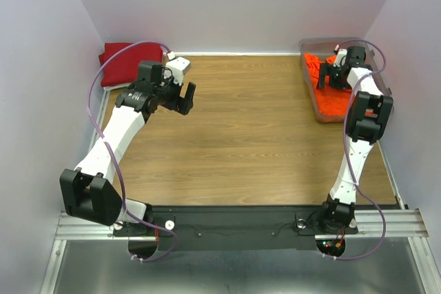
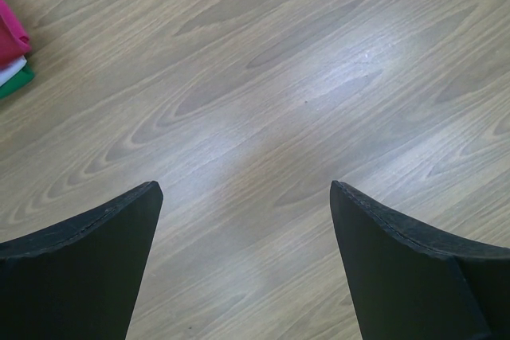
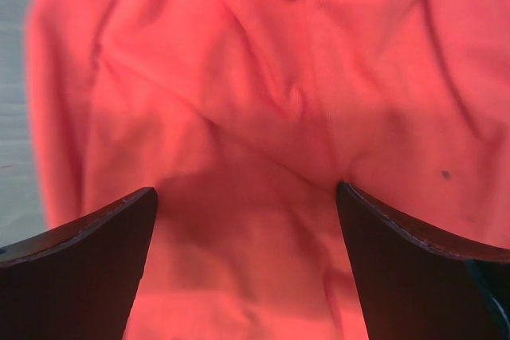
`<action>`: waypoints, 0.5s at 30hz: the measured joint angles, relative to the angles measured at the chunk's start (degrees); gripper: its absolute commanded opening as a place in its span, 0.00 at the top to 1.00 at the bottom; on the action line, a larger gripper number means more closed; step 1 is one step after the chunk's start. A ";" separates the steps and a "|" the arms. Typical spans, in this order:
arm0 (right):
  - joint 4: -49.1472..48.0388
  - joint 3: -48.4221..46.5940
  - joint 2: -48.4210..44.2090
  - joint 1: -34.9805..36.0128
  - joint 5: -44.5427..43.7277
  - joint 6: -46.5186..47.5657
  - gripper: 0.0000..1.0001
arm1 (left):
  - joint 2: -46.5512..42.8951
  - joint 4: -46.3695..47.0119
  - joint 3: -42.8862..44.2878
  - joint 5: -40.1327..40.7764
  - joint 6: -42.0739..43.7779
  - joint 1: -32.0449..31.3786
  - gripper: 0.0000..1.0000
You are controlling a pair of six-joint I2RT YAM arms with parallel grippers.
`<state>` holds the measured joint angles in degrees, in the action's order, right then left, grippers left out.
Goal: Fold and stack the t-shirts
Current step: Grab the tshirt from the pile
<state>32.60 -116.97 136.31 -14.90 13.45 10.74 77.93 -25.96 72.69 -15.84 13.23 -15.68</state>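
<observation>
A bright orange t-shirt (image 1: pixel 333 98) lies crumpled in the clear plastic bin (image 1: pixel 311 47) at the far right. My right gripper (image 1: pixel 329 77) is open and hovers just above it; the right wrist view shows the wrinkled orange t-shirt (image 3: pixel 263 77) filling the space between the spread fingers (image 3: pixel 96 252). A folded dark red t-shirt (image 1: pixel 124 60) lies at the far left corner; in the left wrist view it shows as a pink-red edge (image 2: pixel 11 33) over thin white and green edges. My left gripper (image 1: pixel 185 98) is open and empty above the bare wooden table (image 2: pixel 263 101).
White walls close in the table on the left, back and right. The bin (image 1: pixel 311 47) stands against the right wall. A bare strip of grey surface (image 3: pixel 12 117) shows left of the orange cloth in the right wrist view.
</observation>
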 measured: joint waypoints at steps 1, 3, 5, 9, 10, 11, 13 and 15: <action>0.00 0.00 0.76 0.00 -0.13 0.02 0.00 | 0.00 0.00 -0.07 0.09 0.07 0.00 0.01; -0.50 0.00 1.16 0.00 -0.46 0.13 0.01 | 0.00 0.02 -0.35 0.28 0.26 0.00 0.01; -0.83 0.00 1.16 0.00 -0.61 0.09 0.08 | 0.00 0.04 -0.68 0.48 0.42 0.00 0.01; -1.27 0.20 1.20 -0.02 -1.60 0.00 0.59 | 0.02 0.00 -0.98 0.98 0.70 0.02 0.01; -1.53 0.44 1.20 -0.02 -2.03 0.31 0.68 | 0.02 0.09 -0.98 1.05 0.87 0.02 0.01; -1.55 0.57 1.20 -0.02 -2.34 0.02 0.88 | 0.02 0.07 -0.98 1.09 0.92 0.02 0.01; -1.84 0.81 1.11 -0.02 -2.64 0.31 0.99 | 0.02 0.07 -0.98 1.09 1.11 0.02 0.01; -1.95 1.64 0.52 -0.04 -2.99 0.72 0.99 | 0.02 0.02 -0.98 1.11 1.31 0.04 0.01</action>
<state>30.65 -115.33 136.84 -14.94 10.46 11.46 77.95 -25.93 71.70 -14.72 14.55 -15.64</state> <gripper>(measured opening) 0.040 0.986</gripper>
